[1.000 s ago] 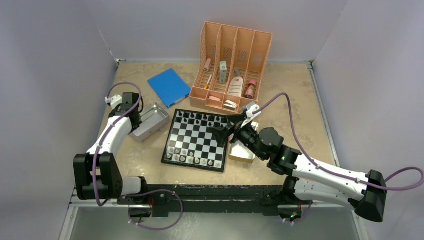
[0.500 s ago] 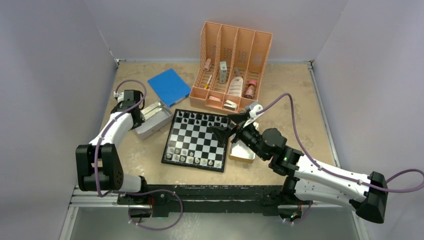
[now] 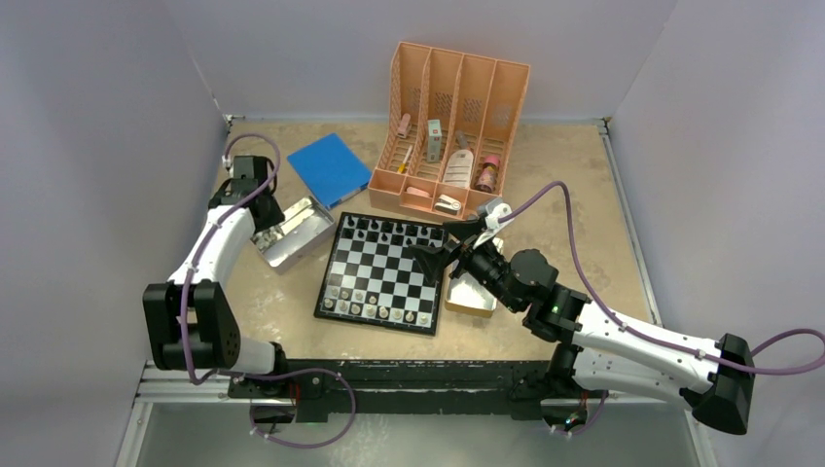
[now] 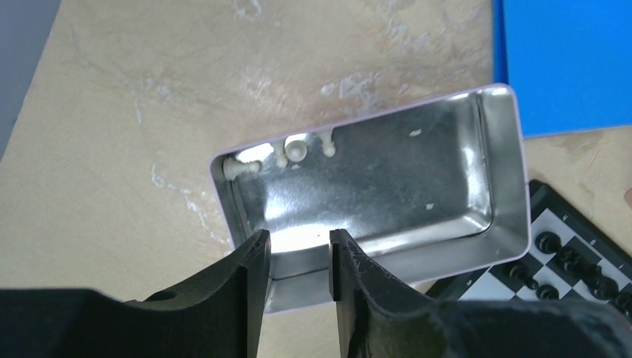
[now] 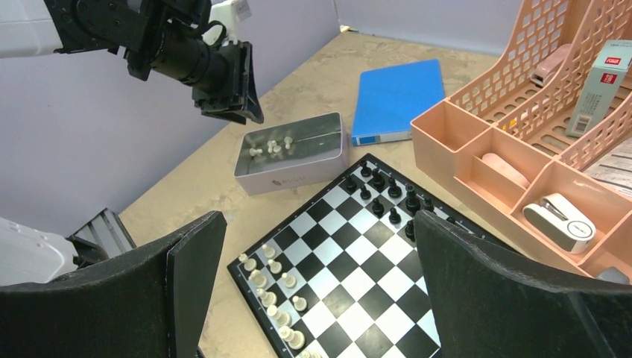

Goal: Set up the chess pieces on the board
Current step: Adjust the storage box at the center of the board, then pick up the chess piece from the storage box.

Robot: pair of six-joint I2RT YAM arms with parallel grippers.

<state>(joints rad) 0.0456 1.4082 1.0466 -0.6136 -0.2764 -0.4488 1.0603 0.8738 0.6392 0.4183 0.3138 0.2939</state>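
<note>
Left tool point(image 4: 296, 242) hangs just above the near wall of the metal tin point(image 4: 501, 142), its jaws parted to a moderate gap with nothing between them. Right tool point(image 5: 319, 224) is spread wide and empty, poised over the right-hand side of the board point(image 3: 381, 270). The board lies on the table point(image 3: 574, 175) between the tin and a small tan box point(image 3: 467, 304).

Judging by the layout, the setup is well along but not finished. Black pieces point(image 3: 387, 230) stand along the far edge of the board. Their back rank looks filled and the second rank seems to have gaps, though the figures are too small to count surely. Pale pieces point(image 3: 375, 310) line the near edge in much the same way. A handful of loose pale figures point(image 4: 296, 149) lie huddled against the tin's wall opposite the left tool, well apart from the board. Those are what remains to be carried over and stood on their squares. Whether the tan box holds any more cannot be told, since the right arm covers much of it. The likely step in hand is a reach into the tin for one of those pale figures
</note>
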